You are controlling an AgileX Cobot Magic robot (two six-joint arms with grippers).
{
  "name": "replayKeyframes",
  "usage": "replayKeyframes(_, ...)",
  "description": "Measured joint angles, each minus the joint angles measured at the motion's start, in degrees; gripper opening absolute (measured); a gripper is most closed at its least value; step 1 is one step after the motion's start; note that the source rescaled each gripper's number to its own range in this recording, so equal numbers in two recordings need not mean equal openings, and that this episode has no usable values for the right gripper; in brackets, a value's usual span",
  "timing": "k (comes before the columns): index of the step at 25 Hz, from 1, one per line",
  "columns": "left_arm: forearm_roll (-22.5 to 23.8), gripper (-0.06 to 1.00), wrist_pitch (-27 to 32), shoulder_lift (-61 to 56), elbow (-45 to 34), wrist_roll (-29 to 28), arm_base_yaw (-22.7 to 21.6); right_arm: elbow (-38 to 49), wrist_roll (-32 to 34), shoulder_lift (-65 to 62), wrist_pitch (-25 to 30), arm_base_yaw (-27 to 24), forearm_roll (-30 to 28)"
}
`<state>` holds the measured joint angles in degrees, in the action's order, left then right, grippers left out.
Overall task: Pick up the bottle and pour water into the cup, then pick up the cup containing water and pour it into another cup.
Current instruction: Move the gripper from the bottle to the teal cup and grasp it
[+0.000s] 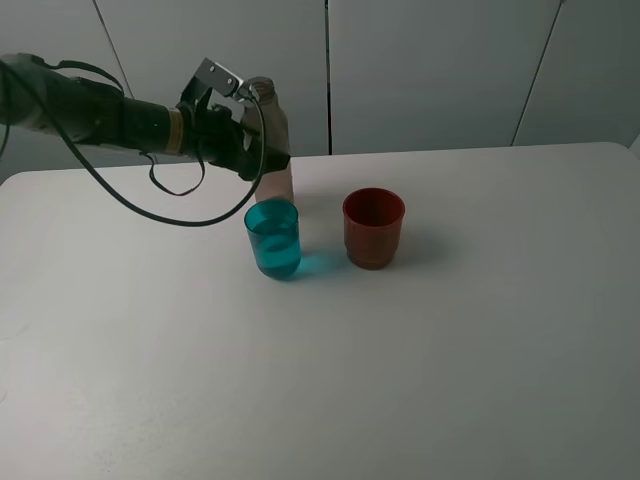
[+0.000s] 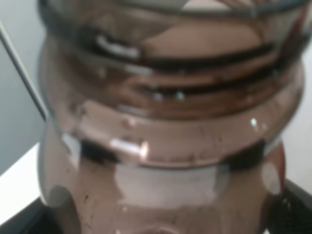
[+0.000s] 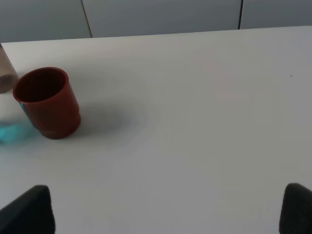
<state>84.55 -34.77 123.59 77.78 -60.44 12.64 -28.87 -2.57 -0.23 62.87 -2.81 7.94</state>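
The bottle, tall, clear and brown-tinted with an open threaded neck, stood upright near the back of the white table. The left gripper reached in from the left at the bottle's mid-height. Its jaws were spread wide on either side of the body, and the pictures did not show whether the fingers touched the plastic. In the left wrist view the ribbed brown wall of the bottle filled almost the whole picture.

The teal-blue cup stood just in front of the bottle, close to it. The dark red cup stood beside the teal one, on its right in the high view, with a small gap between them. Both were upright.

The right gripper appeared only in its own wrist view. Its two dark fingertips were set far apart, nothing between them, over bare table well away from the red cup.
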Motion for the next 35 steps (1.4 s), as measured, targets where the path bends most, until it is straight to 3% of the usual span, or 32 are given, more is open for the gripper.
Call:
replayKeyframes(9,2.71,0.99,1.00,-0.22,-0.46,-3.06,-1.20,0.00,0.00,0.00,0.00,0.00,0.00)
replayKeyframes(17,9.32,0.99,1.00,-1.04,-0.46,-8.90,-1.20,0.00,0.00,0.00,0.00,0.00,0.00)
replayKeyframes(22,14.62,0.99,1.03,-2.44,-0.46,-15.46,-1.84,0.00,0.00,0.00,0.00,0.00,0.00)
replayKeyframes(29,15.33,0.99,-2.63,-2.76,-0.55,-20.04,-3.49,0.00,0.00,0.00,0.00,0.00,0.00)
replayKeyframes(35,15.54,0.99,-2.05,-6.60,-4.32,-20.40,-4.01,0.00,0.00,0.00,0.00,0.00,0.00)
